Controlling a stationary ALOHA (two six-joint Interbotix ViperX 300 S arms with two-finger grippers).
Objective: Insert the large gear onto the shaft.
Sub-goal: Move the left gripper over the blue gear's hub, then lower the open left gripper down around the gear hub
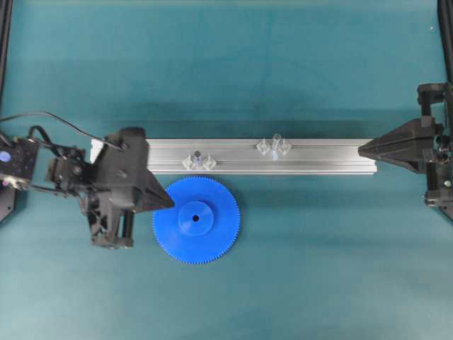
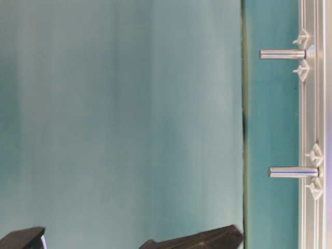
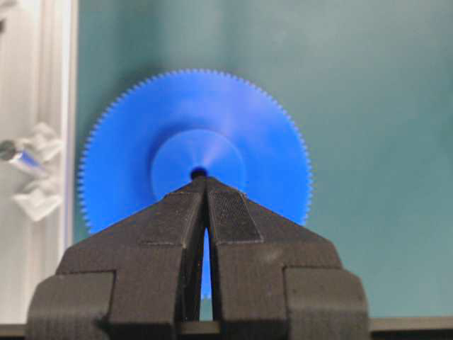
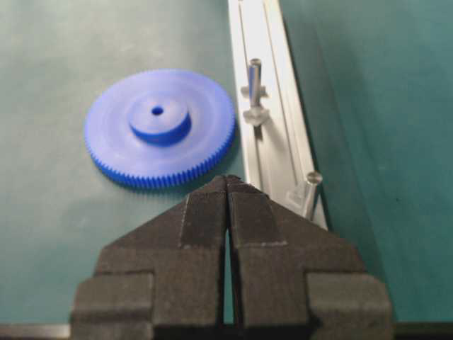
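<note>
I see the large gear (image 1: 196, 220) lying flat on the mat, hub and bore axis pointing up, just below the rail (image 1: 318, 156). The shaft (image 1: 275, 141) stands upright on the rail, approx 1 o'clock from gear. Left gripper (image 1: 170, 204) pressed together, empty, tip over gear's 10 o'clock rim. Right gripper (image 1: 361, 149) also pressed together, at rail's 3 o'clock end.

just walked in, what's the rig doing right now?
Gear insertion, not yet started. The large gear lies flat on the table, just in front of the aluminium rail, ungrasped. The left hand is shut and hovering over the gear near its hub. The right hand is also shut and empty, parked at the rail's far end. The shaft on the rail stands bare.
</note>
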